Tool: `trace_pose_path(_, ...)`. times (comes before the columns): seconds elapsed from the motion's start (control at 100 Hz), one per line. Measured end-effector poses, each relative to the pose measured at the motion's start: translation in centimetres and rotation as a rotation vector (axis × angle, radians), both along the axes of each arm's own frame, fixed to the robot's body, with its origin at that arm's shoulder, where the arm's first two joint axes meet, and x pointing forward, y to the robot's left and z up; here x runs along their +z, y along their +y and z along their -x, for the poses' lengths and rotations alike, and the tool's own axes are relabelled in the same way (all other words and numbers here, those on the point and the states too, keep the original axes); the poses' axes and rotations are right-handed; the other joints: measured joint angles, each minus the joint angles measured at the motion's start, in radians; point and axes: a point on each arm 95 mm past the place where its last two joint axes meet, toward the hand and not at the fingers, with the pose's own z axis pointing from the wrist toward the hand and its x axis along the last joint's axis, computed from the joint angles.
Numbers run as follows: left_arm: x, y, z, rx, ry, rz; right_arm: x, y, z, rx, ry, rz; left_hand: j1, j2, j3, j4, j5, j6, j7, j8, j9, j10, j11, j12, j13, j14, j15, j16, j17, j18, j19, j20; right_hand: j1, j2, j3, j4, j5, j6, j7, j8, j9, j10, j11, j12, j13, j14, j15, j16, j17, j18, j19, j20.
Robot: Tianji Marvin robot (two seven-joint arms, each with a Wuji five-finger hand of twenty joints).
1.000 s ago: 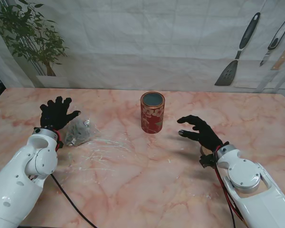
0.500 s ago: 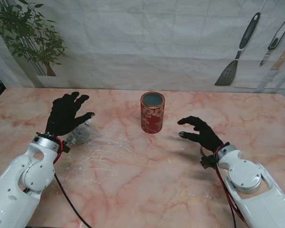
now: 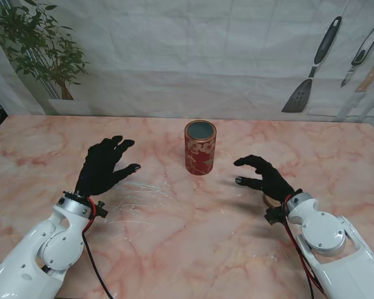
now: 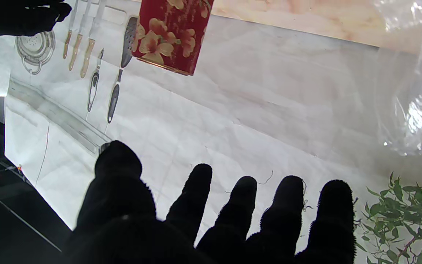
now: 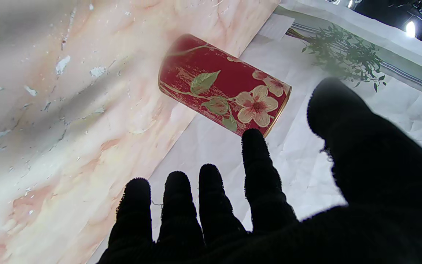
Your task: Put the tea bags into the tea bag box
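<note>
One tin (image 3: 200,147), two hands, one clear bag (image 4: 412,91).

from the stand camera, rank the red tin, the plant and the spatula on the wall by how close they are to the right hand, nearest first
1. Red tin: upright mid-table, just left of the right hand.
2. Spatula: on the backdrop, farther from me, to the right.
3. Plant: far left corner.

No readable text, labels or numbers anywhere; only flower patterns on the red tin (image 3: 200,147).
</note>
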Motion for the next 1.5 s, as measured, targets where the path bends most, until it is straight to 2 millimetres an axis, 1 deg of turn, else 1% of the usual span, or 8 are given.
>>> trace_pose_path(0.17,-1.7,-0.7,0.6,-0.005,0.036,0.061,-0.1,0.1,0.3,0.010,0.004,0.001,0.000,0.000,0.000,0.000,0.000,0.000,0.000,0.000,0.000,0.000,0.000,0.000,0.000,0.000,0.000,-0.001,0.000,0.000,0.000,0.000,0.000,0.000,0.000,0.000,-0.001,0.000,-0.002,0.000,-0.001,-0.001,-0.012,0.000,0.000,-0.001,-0.011,0.000,0.000,0.000,-0.005,0.001)
trace_pose_path(0.42,-3.4,-1.0,1.3,0.001,0.077,0.053,-0.3,-0.1,0.8,0.016,0.009,0.034,0.000,0.000,0.000,0.000,0.000,0.000,0.009,0.000,0.000,0.000,0.000,0.000,0.000,0.000,0.000,-0.001,0.000,0.000,0.000,0.000,0.000,0.000,0.000,0.000,-0.001,0.000,-0.002,0.000,-0.001,-0.001,-0.013,0.010,0.000,-0.001,-0.012,0.000,0.002,-0.015,-0.023,0.001)
trace_pose_path(0.83,-3.8,-0.8,1.6,0.005,0.076,0.051,-0.1,-2.0,2.6,-0.030,0.066,0.201,0.000,0.000,0.000,0.000,0.000,0.001,0.010,0.000,0.000,0.000,0.000,0.000,0.000,-0.001,0.000,-0.001,-0.001,-0.003,0.000,-0.001,0.000,0.001,0.000,0.000,-0.005,0.000,-0.002,0.003,-0.001,-0.004,-0.014,0.021,0.000,-0.002,-0.012,0.000,0.013,-0.052,-0.053,-0.023)
trace_pose_path(0.97,-3.9,-0.8,1.6,0.002,0.078,0.053,-0.4,-2.7,3.2,-0.054,0.071,0.247,0.000,0.000,0.000,0.000,0.000,0.001,0.011,0.000,0.000,0.000,0.002,0.000,0.000,-0.008,0.000,-0.001,-0.003,-0.003,0.000,-0.001,0.000,0.001,0.000,0.000,-0.013,0.000,-0.001,0.004,-0.001,-0.016,-0.014,0.020,0.000,-0.024,-0.026,-0.015,0.026,-0.079,-0.096,-0.062)
trace_pose_path(1.12,-4.0,-0.9,1.6,0.000,0.080,0.054,-0.8,-3.6,4.0,-0.089,0.076,0.363,0.000,0.000,0.000,0.000,0.000,0.001,0.012,0.000,0.000,0.000,0.003,0.000,0.001,-0.009,0.000,-0.001,-0.004,-0.003,0.000,-0.009,0.000,0.002,0.000,0.000,-0.014,-0.001,-0.001,0.004,-0.001,-0.031,-0.013,-0.014,0.000,-0.046,-0.067,-0.048,0.042,-0.092,-0.144,-0.121)
trace_pose_path(1.33,-4.0,-1.1,1.6,-0.004,0.083,0.058,-1.4,-4.4,4.7,-0.126,0.109,0.392,0.000,0.000,0.000,0.000,0.000,0.001,0.012,0.000,0.000,0.000,0.005,0.000,0.003,-0.010,0.000,-0.001,-0.004,-0.004,0.000,-0.010,0.000,0.014,0.000,0.000,-0.025,-0.013,-0.004,0.004,-0.001,-0.044,-0.014,-0.034,0.000,-0.072,-0.098,-0.069,0.046,-0.093,-0.150,-0.146)
trace_pose_path(1.36,-4.0,-1.1,1.6,-0.004,0.083,0.058,-1.5,-4.5,4.9,-0.130,0.113,0.402,0.000,0.000,0.000,0.000,0.000,0.001,0.012,0.000,0.000,0.000,0.007,0.000,0.003,-0.010,0.000,-0.001,-0.004,-0.004,0.000,-0.010,0.000,0.014,-0.001,0.000,-0.025,-0.014,-0.009,0.004,-0.001,-0.045,-0.015,-0.040,0.000,-0.073,-0.108,-0.076,0.047,-0.093,-0.167,-0.169)
trace_pose_path(1.5,-4.0,-1.2,1.6,-0.006,0.087,0.058,-1.9,-5.1,5.4,-0.156,0.115,0.441,0.000,0.000,0.000,0.000,0.000,0.001,0.012,0.000,0.000,0.000,0.009,0.000,0.012,-0.011,0.000,-0.001,-0.004,-0.005,0.000,-0.010,0.000,0.014,-0.013,0.000,-0.046,-0.028,-0.014,0.003,-0.001,-0.063,-0.017,-0.061,0.000,-0.095,-0.120,-0.087,0.055,-0.104,-0.170,-0.171)
